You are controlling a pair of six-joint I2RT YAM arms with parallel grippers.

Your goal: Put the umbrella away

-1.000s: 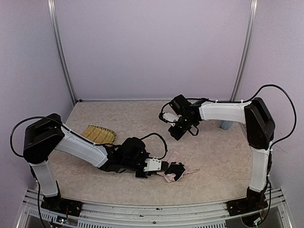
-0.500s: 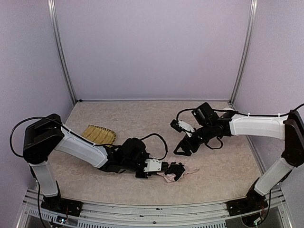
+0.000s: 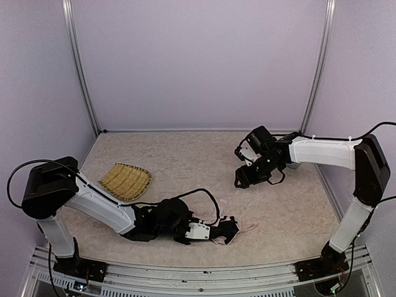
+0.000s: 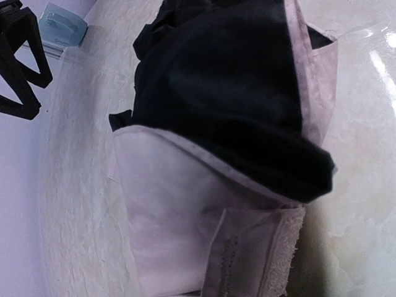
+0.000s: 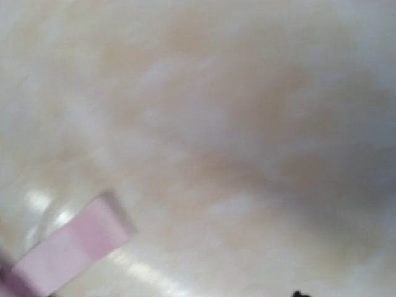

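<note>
**Umbrella clamped at the near edge, right arm free**

Take the yellow woven tray [image 3: 125,180] as your marker on the counter [image 3: 185,154].

The umbrella [image 3: 218,239] lies well to the right of the tray and nearer to the arm bases than it. It is a crumpled bundle flat on the counter. Your left arm [image 3: 105,207] stretches low past the near side of the tray, and the left jaws are clenched on the bundle.

From the left wrist you see pale pink fabric [image 4: 185,204] folded round a black inner layer [image 4: 229,93]. A pink strap tab [image 4: 253,253] with a rough edge hangs at the lower side. The shaft and handle are hidden, so you cannot tell which way they point.

The right arm [image 3: 322,151] reaches in from far right of the tray, at about the tray's own depth on the counter. It is well apart from the umbrella. The right jaws stand spread above the counter with nothing between them. The left wrist view shows them as two black prongs in its upper left corner.

The right wrist view is blurred. You get only mottled beige counter and a pink strip [image 5: 71,247] in the lower left corner, and what that strip belongs to cannot be told.

A pale blue object [image 4: 62,28] sits at the far back, beyond the right jaws.
</note>
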